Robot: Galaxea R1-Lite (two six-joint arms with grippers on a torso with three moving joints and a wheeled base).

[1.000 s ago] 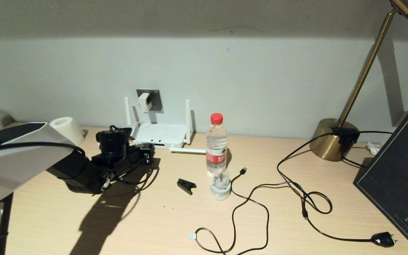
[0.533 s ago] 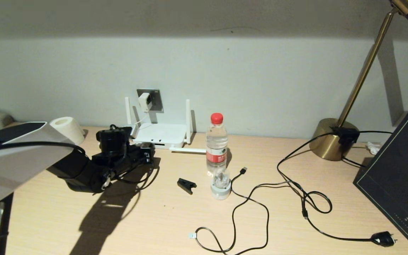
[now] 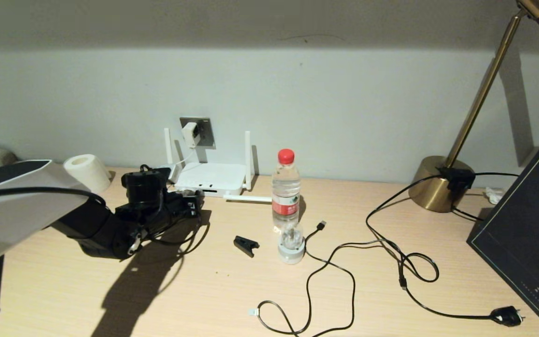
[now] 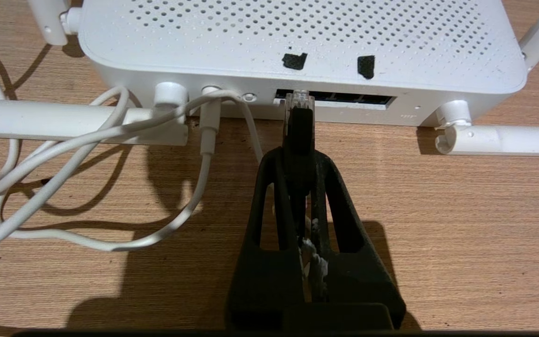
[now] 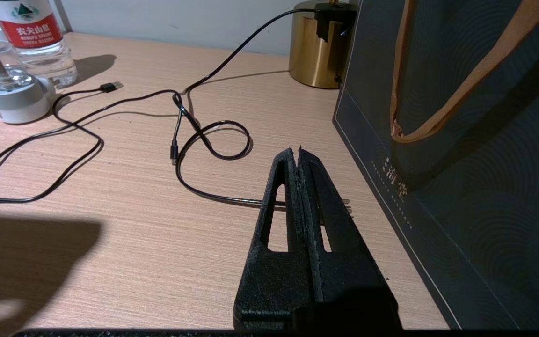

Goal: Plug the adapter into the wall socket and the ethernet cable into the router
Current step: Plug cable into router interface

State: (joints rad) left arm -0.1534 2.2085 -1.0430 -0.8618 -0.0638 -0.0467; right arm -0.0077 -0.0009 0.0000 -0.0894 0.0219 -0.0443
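Note:
The white router [image 3: 211, 178] lies against the wall, its port strip [image 4: 335, 99] facing my left gripper. My left gripper [image 4: 300, 154] is shut on the ethernet cable's black plug [image 4: 300, 124]. The plug's clear tip touches the left end of the port strip. The cable's slack [image 3: 190, 238] loops under my left wrist. The white adapter [image 3: 190, 133] sits in the grey wall socket [image 3: 201, 132], and its white cord [image 4: 110, 140] runs to the router. My right gripper [image 5: 297, 152] hangs shut and empty over the table beside a dark bag.
A water bottle [image 3: 286, 192], a small white-based glass object [image 3: 291, 245] and a black clip [image 3: 246, 245] stand right of the router. A thin USB cable [image 3: 330, 267] and lamp cord [image 3: 508, 316] sprawl across the table. Brass lamp base [image 3: 438, 185], dark bag [image 3: 527, 234], paper roll [image 3: 87, 171].
My left arm has shifted slightly to the left, still holding the plug at the router's edge. Nothing else has moved.

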